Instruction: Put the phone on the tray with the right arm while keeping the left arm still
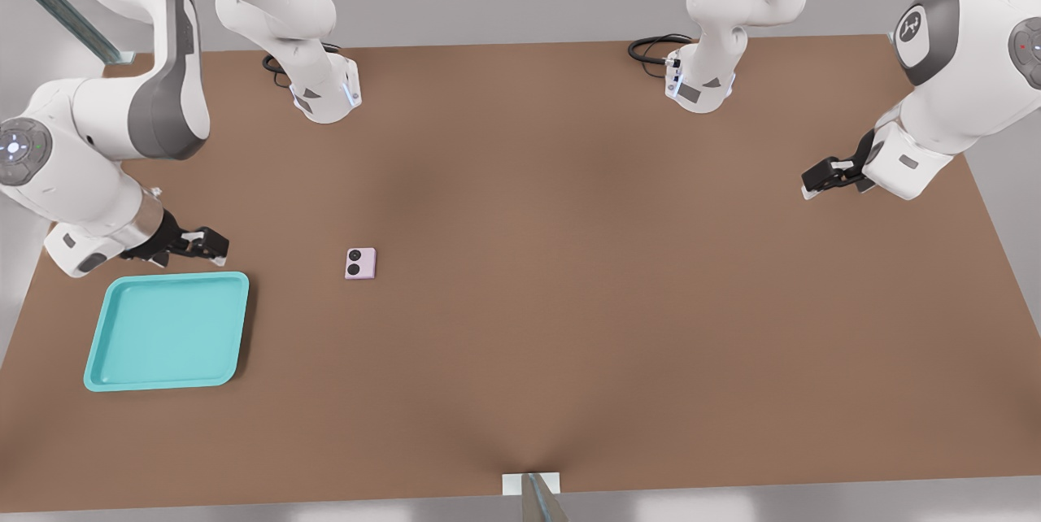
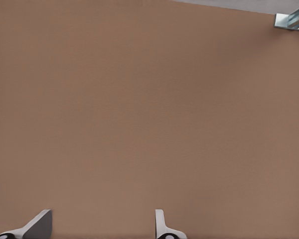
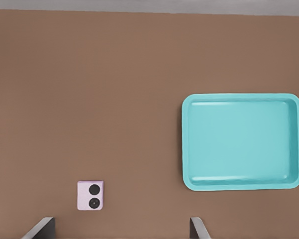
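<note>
Table edge: the near edge of the brown table (image 1: 569,278) runs along the bottom of the front view, with a small white block (image 1: 531,483) and a grey bar on it at mid-width, well apart from the pincer.
Tray: the turquoise tray (image 1: 167,331) lies flat near the table's corner at the front view's left, just in front of the pincer and below it; in the right wrist view its raised rim (image 3: 240,141) shows whole.
Tray contents: only its own bare floor shows.
Phone: the pale pink phone (image 1: 360,263) lies flat on the table, lenses up, off to the pincer's side toward the table's middle, apart from the tray; also seen in the right wrist view (image 3: 90,195).
Pincer: the right arm's gripper (image 1: 213,243) hangs above the table just behind the tray's far rim, fingers spread wide, holding nothing.
Open room: bare tabletop lies between pincer, phone and tray.
Cut off: only the two fingertips (image 3: 40,228) enter the right wrist view.
</note>
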Available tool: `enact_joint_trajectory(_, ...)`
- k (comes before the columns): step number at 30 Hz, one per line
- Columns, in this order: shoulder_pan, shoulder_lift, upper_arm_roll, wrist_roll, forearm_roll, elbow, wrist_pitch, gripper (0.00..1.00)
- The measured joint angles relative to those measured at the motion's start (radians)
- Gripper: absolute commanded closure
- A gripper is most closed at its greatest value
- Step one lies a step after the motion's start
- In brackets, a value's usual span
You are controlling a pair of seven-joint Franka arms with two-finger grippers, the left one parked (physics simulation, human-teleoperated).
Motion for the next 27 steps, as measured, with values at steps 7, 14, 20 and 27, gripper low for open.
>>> enact_joint_trajectory(7,0.184,0.077,0.034,0.048,-0.017,-0.022,0.039,0.00)
enact_joint_trajectory(14,0.326,0.140,0.061,0.218,-0.004,-0.211,0.168,0.00)
enact_joint_trajectory(20,0.248,0.134,0.067,0.359,0.035,-0.354,0.261,0.00)
enact_joint_trajectory(27,0.226,0.150,0.085,0.531,0.051,-0.421,0.294,0.00)
